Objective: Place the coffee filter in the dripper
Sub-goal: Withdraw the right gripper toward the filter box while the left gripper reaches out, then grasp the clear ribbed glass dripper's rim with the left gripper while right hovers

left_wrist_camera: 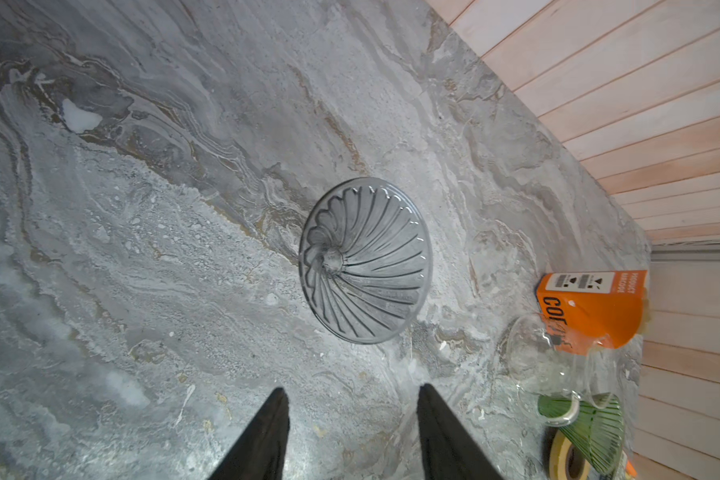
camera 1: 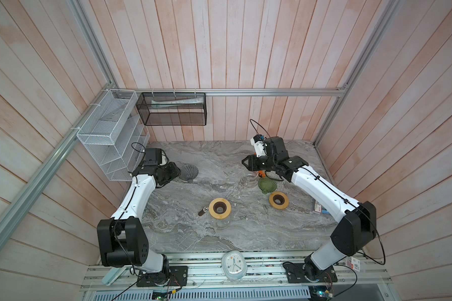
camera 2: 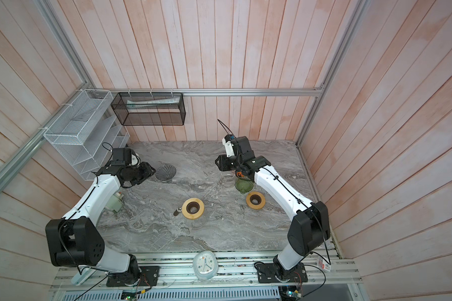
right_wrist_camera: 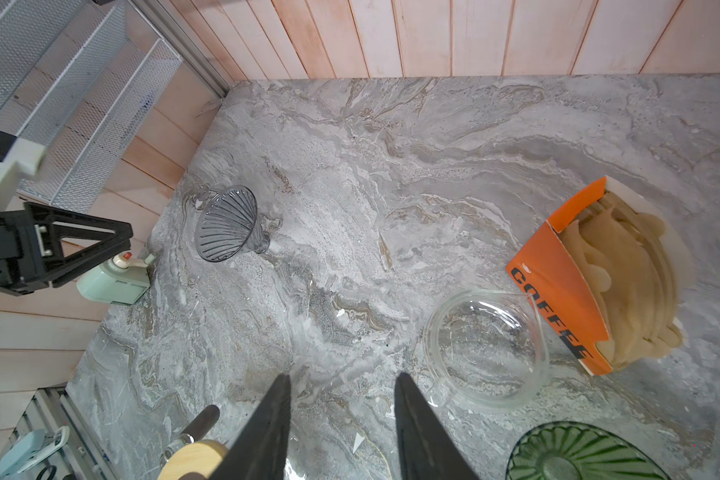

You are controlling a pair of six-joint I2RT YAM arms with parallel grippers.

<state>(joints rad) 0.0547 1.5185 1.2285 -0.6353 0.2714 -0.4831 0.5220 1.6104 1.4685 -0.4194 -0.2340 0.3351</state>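
Between plank walls (camera 1: 245, 39), a dripper (camera 1: 188, 172) rests on the marble tabletop (camera 1: 193, 234)

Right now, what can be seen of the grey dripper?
The grey dripper is a smoky, see-through cone with spiral ribs running from its wide rim to a narrow centre. It is empty: no filter inside. It rests on the marble counter toward its back left, mouth facing the left claw, which stands open and clear of it. Nothing else touches it.
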